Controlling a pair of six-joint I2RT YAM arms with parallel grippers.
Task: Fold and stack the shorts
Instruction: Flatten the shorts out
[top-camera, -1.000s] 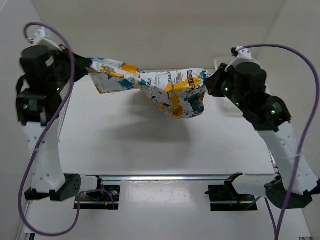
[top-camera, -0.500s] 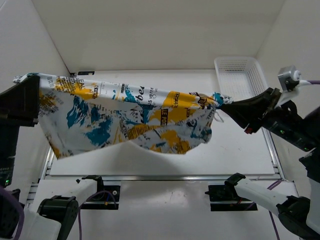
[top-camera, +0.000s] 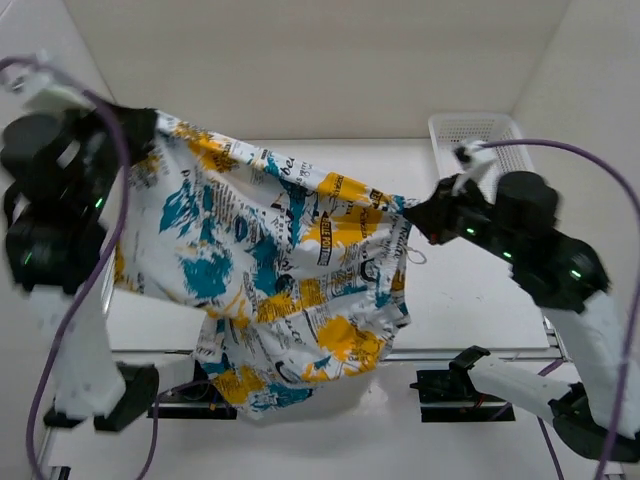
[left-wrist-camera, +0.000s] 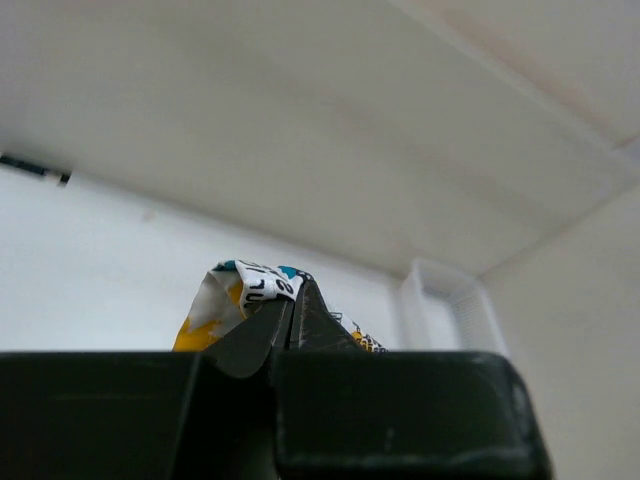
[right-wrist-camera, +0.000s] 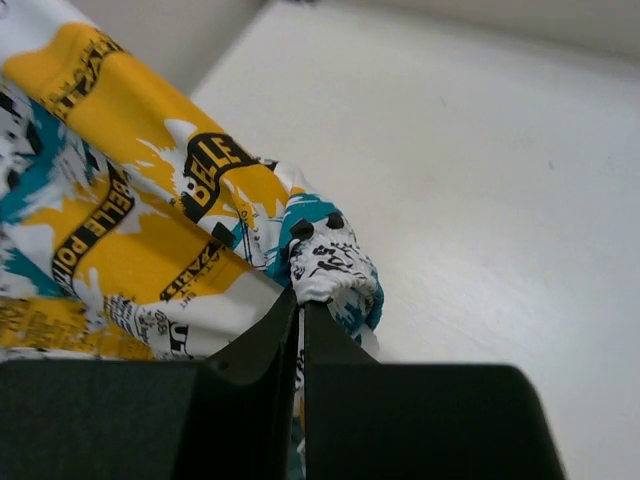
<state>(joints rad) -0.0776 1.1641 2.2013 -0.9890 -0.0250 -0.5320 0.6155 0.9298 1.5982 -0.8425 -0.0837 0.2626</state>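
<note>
The shorts (top-camera: 270, 270), white with teal, yellow and black print, hang spread in the air between both arms, their lower edge drooping toward the near edge of the table. At the upper left, my left gripper (top-camera: 150, 125) is shut on one corner; its wrist view shows a bunched bit of the shorts (left-wrist-camera: 245, 290) pinched at the left gripper (left-wrist-camera: 292, 290). My right gripper (top-camera: 412, 212) is shut on the opposite corner, and in its wrist view the shorts (right-wrist-camera: 130, 220) bunch above the right gripper (right-wrist-camera: 302, 297).
A white mesh basket (top-camera: 478, 130) stands at the far right of the white table (top-camera: 470, 290), also seen as the basket (left-wrist-camera: 445, 310) in the left wrist view. White walls enclose the back and sides. The arms' bases and rail (top-camera: 440, 385) line the near edge.
Both arms have swung the shorts from a taut horizontal spread into a longer hanging sheet. The cloth's lower edge has dropped toward the near rail, and the left arm has come farther into view.
</note>
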